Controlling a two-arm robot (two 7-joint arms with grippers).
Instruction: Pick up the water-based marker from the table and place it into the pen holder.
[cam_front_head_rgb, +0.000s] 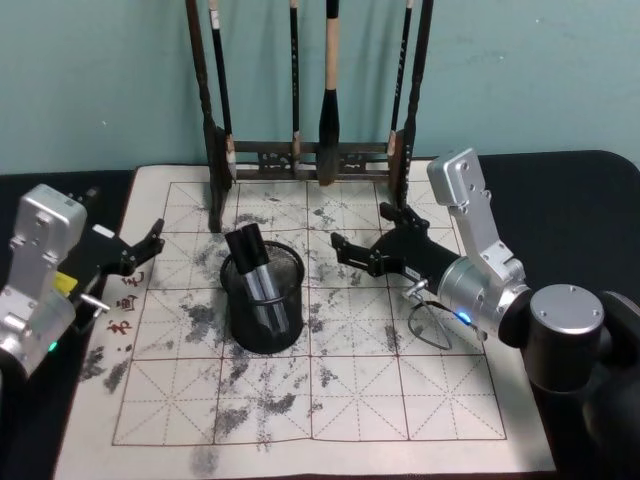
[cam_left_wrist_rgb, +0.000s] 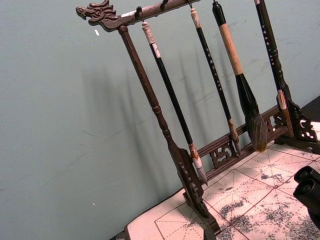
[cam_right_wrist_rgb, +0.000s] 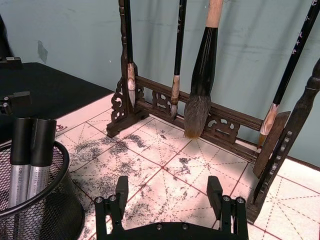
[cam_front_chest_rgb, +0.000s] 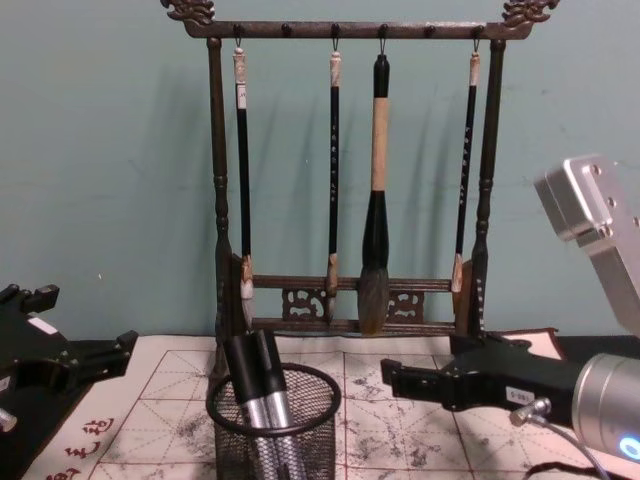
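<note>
Cream calligraphy mat (cam_front_head_rgb: 350, 400), ruled in red grid lines and blotched with grey ink, is lying across the dark worktop (cam_front_head_rgb: 580, 190) and reaching toward its near edge, with red characters showing along its left margin. Behind it a plain teal wall (cam_front_head_rgb: 100, 80) is closing off the room. At the mat's far edge a tall dark wooden brush rack (cam_front_chest_rgb: 350, 30) is standing, with four brushes (cam_front_chest_rgb: 375, 220) hanging from its top bar. The right end effector (cam_front_head_rgb: 368, 235) is hovering over the mat, just right of the pen holder, its fingers spread wide and gripping nothing. The left end effector (cam_front_head_rgb: 140, 250) is sitting at the mat's left edge, fingers likewise apart and empty. The pen holder (cam_front_head_rgb: 263, 300), a black mesh cup, is standing upright on the mat between the two arms, and two markers (cam_front_head_rgb: 255, 268) with black caps and silver barrels are leaning inside it.
</note>
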